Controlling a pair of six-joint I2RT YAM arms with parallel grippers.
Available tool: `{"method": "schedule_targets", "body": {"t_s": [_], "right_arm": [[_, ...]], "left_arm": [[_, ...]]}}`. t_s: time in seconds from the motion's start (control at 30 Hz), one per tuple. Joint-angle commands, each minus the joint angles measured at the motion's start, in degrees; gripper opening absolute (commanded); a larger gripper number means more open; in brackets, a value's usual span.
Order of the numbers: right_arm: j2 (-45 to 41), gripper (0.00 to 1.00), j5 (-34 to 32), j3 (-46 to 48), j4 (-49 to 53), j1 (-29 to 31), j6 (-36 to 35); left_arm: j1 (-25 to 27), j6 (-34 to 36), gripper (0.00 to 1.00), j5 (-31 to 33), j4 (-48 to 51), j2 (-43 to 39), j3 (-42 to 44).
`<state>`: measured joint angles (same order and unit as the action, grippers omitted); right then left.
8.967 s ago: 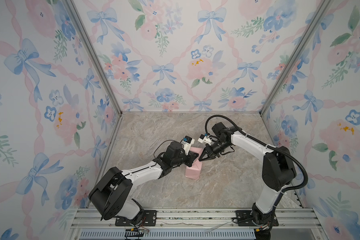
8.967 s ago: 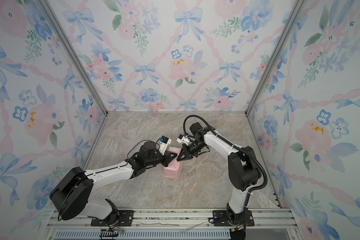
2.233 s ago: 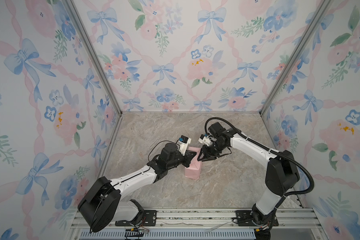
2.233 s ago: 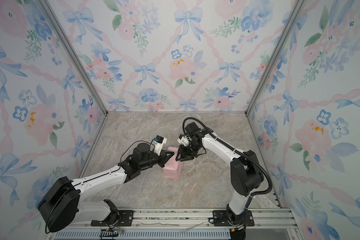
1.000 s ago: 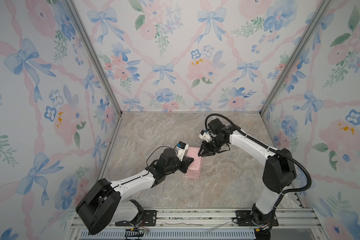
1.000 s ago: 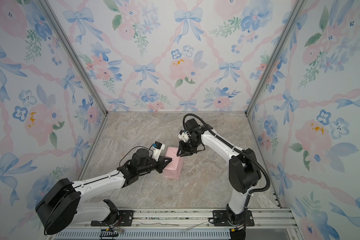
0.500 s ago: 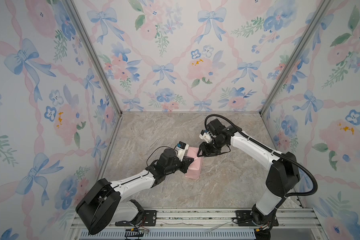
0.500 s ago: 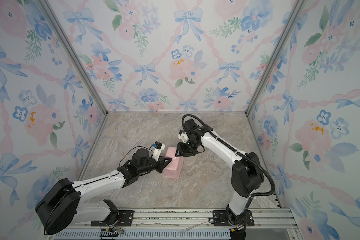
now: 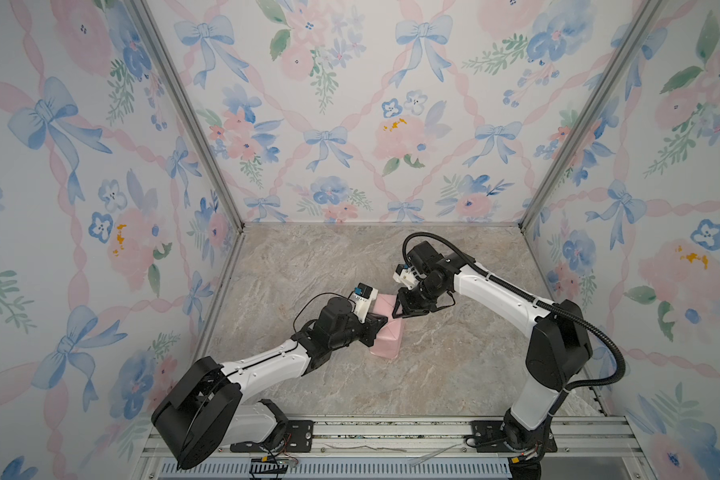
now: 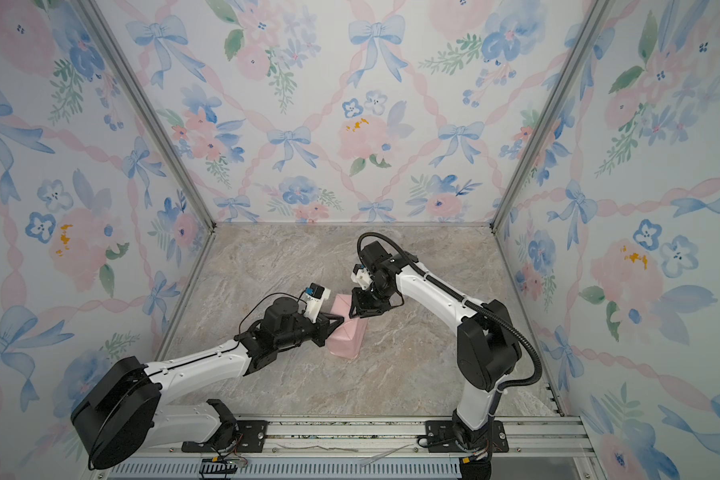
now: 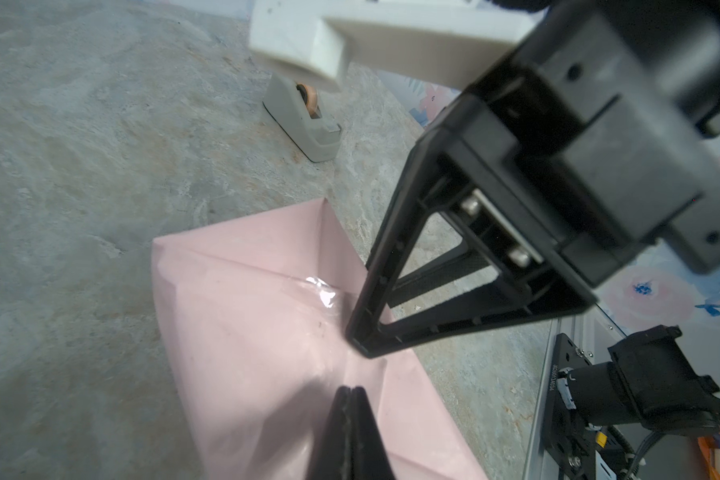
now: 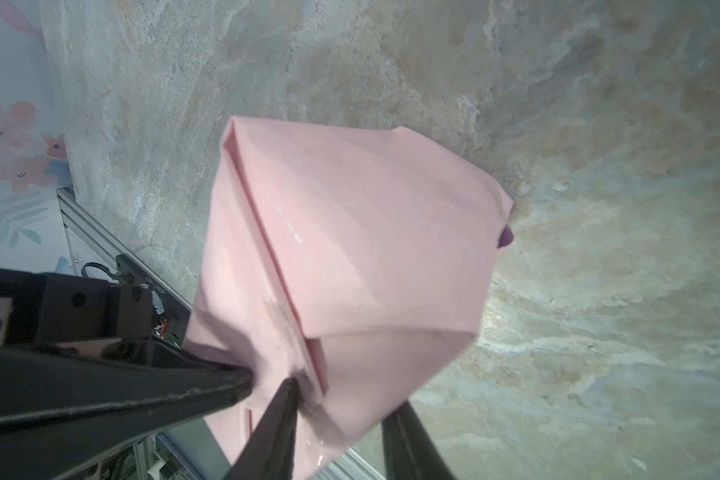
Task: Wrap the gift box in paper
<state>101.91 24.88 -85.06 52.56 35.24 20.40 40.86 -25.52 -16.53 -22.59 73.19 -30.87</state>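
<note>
- Left gripper (image 9: 384, 321): jaws together, tips pressing the top of the paper (image 9: 387, 343).
- We see the paper pink side out, folded into a box-shaped parcel in the middle of the table (image 9: 433, 374). The gift box itself is hidden.
- Right gripper (image 12: 341, 395): jaws apart, at the parcel's right side near its middle, with one fingertip on the paper.
- Tape dispenser (image 11: 304, 120) stands beyond the parcel, apart from it.

There's a tape dispenser (image 11: 304, 114) sitting on the marble table (image 9: 350, 257), grey-beige with a tan roll (image 11: 308, 93) in it. It only shows in the left wrist view. The walls (image 9: 350, 124) on three sides are all pastel bows and flowers, with metal posts (image 9: 193, 124) in the back corners. A ribbed aluminium rail (image 9: 371, 432) runs along the front edge.
</note>
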Motion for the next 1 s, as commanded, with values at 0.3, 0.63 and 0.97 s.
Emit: {"method": "schedule_targets", "body": {"t_s": [0.3, 0.63, 0.97], "right_arm": [[-4.77, 0.44, -4.73, 3.35, 2.61, -0.55, 0.41], [-5.47, 0.47, 2.62, 6.52, -2.02, -0.44, 2.12], [-2.42, 0.27, -0.76, 8.98, -1.95, -2.73, 0.59]], "left_arm": [[0.34, 1.03, 0.0, 0.62, 3.26, 0.45, 0.64], [0.27, 1.08, 0.0, 0.54, 3.3, 0.31, 0.51], [0.37, 1.13, 0.0, 0.76, 3.31, 0.36, 0.64]]}}
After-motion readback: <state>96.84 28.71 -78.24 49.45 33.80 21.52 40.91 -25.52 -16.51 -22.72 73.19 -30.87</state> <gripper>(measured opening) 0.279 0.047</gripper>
